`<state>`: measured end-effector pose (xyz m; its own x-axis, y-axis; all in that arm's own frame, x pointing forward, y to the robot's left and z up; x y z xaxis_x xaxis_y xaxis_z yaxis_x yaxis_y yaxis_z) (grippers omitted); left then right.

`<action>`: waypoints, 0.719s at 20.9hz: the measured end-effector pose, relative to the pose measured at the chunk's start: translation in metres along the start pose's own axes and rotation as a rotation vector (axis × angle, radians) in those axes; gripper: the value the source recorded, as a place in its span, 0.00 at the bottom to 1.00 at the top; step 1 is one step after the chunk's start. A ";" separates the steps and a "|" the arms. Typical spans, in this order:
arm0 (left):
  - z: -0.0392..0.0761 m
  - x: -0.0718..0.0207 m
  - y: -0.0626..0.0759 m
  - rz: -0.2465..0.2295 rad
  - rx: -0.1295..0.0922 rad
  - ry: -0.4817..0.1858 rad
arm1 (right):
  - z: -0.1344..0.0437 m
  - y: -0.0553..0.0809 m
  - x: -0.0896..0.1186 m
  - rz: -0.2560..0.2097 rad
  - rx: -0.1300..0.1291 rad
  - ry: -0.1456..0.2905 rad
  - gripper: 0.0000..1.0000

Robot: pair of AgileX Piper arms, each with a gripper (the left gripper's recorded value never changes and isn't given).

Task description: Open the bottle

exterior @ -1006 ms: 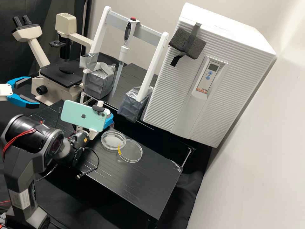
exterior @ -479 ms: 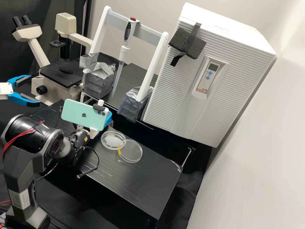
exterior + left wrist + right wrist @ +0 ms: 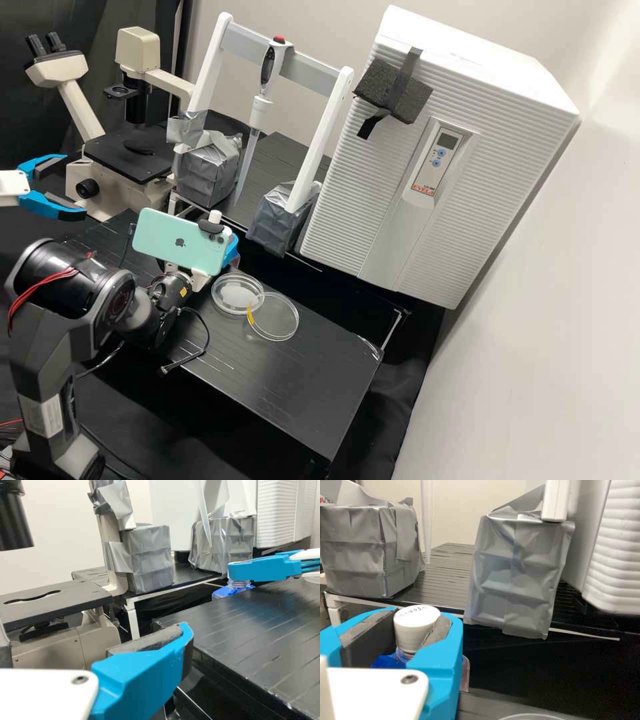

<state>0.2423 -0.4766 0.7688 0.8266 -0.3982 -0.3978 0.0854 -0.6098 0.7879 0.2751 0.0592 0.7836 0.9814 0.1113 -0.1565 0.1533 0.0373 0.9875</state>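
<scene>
my right gripper [image 3: 415, 632] is clamped narrow on the bottle [image 3: 215, 217], its blue fingers and grey pads closed round the round white cap [image 3: 416, 619]; the bottle is at the back left edge of the black bench [image 3: 300, 373], just in front of the step up to the rear shelf [image 3: 267, 160]; my left gripper [image 3: 72, 187] hangs off the bench's left side, fingers spread wide with nothing between them, close to the beige microscope [image 3: 113, 167]; the best room to move is right and forward, where the ribbed bench top runs bare to its front corner; two clear round petri dishes [image 3: 237, 292] lie with rims overlapping just right of the bottle; behind it, two blocks wrapped in creased grey tape [image 3: 277, 220] foot a white stand, and a slim pipette [image 3: 257, 113] hangs tip down between them; a tall white cabinet [image 3: 413, 167] with fine horizontal ribs walls off the right rear
</scene>
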 end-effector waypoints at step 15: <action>0.002 0.0036 0.003 0.013 0.001 -0.006 | 0.000 0.004 -0.001 0.011 0.011 0.001 0.00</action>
<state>0.2445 -0.4808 0.7685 0.8242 -0.4100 -0.3906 0.0746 -0.6051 0.7926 0.2742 0.0588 0.7874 0.9828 0.1128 -0.1459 0.1440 0.0252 0.9893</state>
